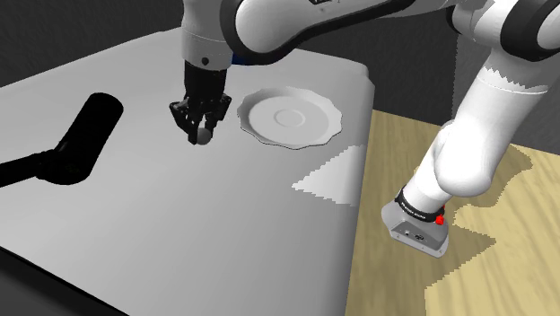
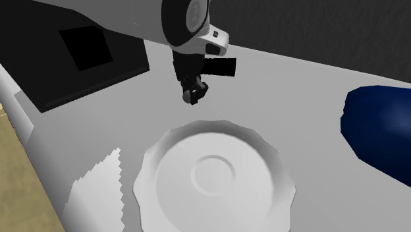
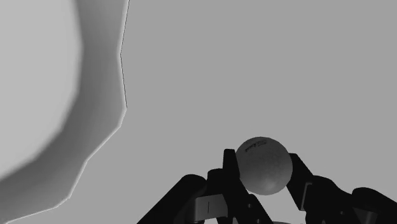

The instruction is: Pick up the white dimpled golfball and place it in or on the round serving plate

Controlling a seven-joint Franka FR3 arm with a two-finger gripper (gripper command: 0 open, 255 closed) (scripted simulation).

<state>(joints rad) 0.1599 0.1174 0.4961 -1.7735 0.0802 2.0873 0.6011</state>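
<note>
Two black fingers of the end effector (image 3: 264, 164) are pressed against opposite sides of the golf ball (image 3: 264, 167), which is clasped between them at a narrow opening matched to its width. The ball is rendered pale grey, with fine dimples and a small dark mark near its top. In the shoulder view the end effector (image 1: 203, 133) is pointed downward, and the ball (image 1: 205, 137) is seen at its tips, close over the grey desk (image 1: 179, 242). Whether the ball is touching the desk cannot be told.

The round plate (image 1: 256, 103), white with a scalloped rim and a raised ring at its centre, is laid flat on the desk just beside the end effector, toward the shoulder view's right. The ball is apart from the plate. In the wrist view the plate's rim (image 3: 102, 95) is seen to one side of the fingers. In the second exterior view the plate (image 2: 276, 165) is placed in the foreground, with the end effector (image 2: 194, 93) hung beyond its far edge.

A black cylinder (image 1: 88, 135) is laid on the desk toward the shoulder view's left, well apart from the plate. A dark blue rounded object (image 2: 379, 128) is seen at the second exterior view's right edge. The white arm's base (image 1: 420, 224) is set on a wood-grained surface (image 1: 503, 269) beside the desk.
</note>
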